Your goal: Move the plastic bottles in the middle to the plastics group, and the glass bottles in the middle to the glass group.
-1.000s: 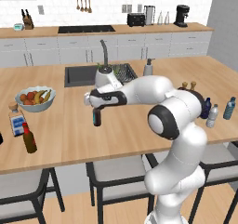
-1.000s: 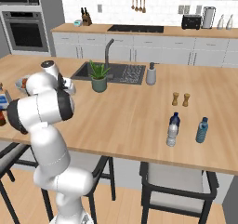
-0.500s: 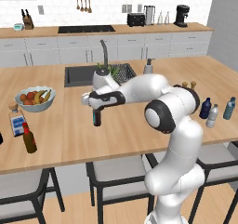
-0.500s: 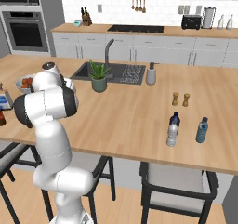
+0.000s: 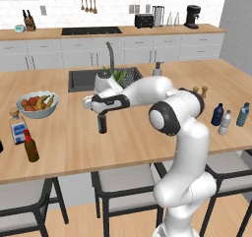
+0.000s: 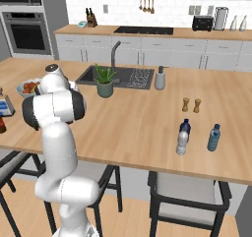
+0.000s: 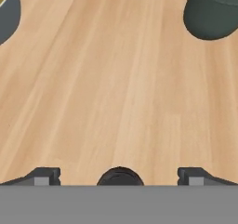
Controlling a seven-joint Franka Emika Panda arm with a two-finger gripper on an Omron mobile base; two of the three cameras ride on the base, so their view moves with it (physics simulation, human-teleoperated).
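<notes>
- Near-black bottle [image 5: 102, 123] stands upright on the wooden counter [image 5: 147, 133], in the middle of its near half, directly under the gripper [image 5: 102, 112].
- In the hand view, the round dark top of that bottle [image 7: 120, 176] sits between the two finger tips [image 7: 42, 176], which stand far apart on either side with bare wood showing between each tip and the bottle.
- Gripper jaws are spread wide and hold nothing; the hand points down over the bottle.
- Brown bottle [image 5: 30, 146] with a red cap stands upright near the left front edge of the counter, just beside the flat clear bottle [image 5: 17, 128] with its blue-and-white label and tan stopper.
- Behind those two sits a bowl of fruit [image 5: 37, 103], well apart from the gripper.
- Clear water bottle [image 5: 225, 123] with a white cap stands at the right end of the counter, between the dark-blue bottle [image 5: 217, 114] and the light-blue bottle [image 5: 242, 114].
- From the right base view, the clear bottle [image 6: 182, 141] is just in front of the dark-blue one [image 6: 184, 128], and the light-blue one [image 6: 213, 137] is near to the side.
- Two wooden shakers [image 6: 191, 104] stand a little behind that group.
- A potted plant [image 6: 104, 80] sits by the sink [image 6: 123, 77], and its dark pot [image 7: 213, 11] appears in the upper corner of the hand view.
</notes>
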